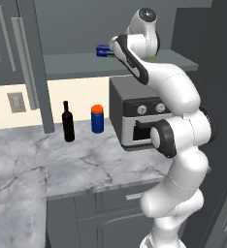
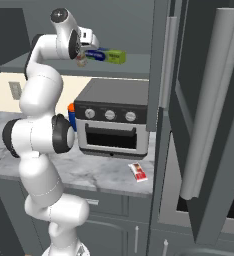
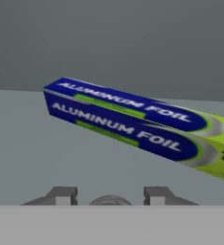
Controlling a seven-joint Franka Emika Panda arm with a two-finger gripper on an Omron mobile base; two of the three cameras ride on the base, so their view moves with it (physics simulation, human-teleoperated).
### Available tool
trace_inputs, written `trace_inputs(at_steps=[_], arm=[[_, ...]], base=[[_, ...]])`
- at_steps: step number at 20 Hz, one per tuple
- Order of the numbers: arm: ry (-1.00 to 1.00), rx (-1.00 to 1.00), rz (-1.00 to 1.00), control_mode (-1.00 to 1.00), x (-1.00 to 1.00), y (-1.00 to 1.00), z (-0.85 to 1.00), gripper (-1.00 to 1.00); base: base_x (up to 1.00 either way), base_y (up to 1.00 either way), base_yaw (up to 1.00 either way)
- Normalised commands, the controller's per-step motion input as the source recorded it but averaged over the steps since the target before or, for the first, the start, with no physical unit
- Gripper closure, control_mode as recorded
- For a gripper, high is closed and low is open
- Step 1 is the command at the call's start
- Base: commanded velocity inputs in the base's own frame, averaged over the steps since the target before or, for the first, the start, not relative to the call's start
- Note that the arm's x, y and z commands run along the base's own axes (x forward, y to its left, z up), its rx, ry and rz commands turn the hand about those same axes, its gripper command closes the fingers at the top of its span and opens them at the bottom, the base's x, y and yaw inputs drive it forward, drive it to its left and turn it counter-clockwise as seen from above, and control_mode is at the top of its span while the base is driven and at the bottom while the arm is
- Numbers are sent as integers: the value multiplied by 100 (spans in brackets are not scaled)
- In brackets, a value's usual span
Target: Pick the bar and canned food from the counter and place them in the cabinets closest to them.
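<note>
The jaws [image 3: 110, 195] pinch the round metal can [image 3: 110, 200], mostly hidden. Just past them lies a long shiny foil box [image 3: 133, 122], its green end cut off.

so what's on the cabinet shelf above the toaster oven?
A foil box lies on the shelf. The claw, shut on the can, is there too, the arm hiding the shelf's left part.

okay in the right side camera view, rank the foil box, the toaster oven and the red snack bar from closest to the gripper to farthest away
1. The foil box, on the cabinet shelf just beside the gripper.
2. The toaster oven, on the counter below the shelf.
3. The snack bar, lying on the counter in front of the oven, lowest and farthest.
</note>
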Motion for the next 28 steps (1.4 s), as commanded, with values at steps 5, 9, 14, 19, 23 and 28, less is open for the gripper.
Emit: trace_inputs(at_steps=[5, 9, 14, 19, 23, 28], arm=[[0, 0, 0, -100, 37, 0, -21, 100], [0, 0, 0, -100, 9, 0, -36, 100], [0, 0, 0, -100, 0, 0, -49, 100], [0, 0, 0, -100, 0, 0, -23, 100], [0, 0, 0, -100, 0, 0, 0, 100], [0, 0, 0, -100, 0, 0, 0, -100]], base=[[0, 0, 0], [0, 0, 0], [0, 0, 0], [0, 0, 0], [0, 0, 0], [0, 0, 0]])
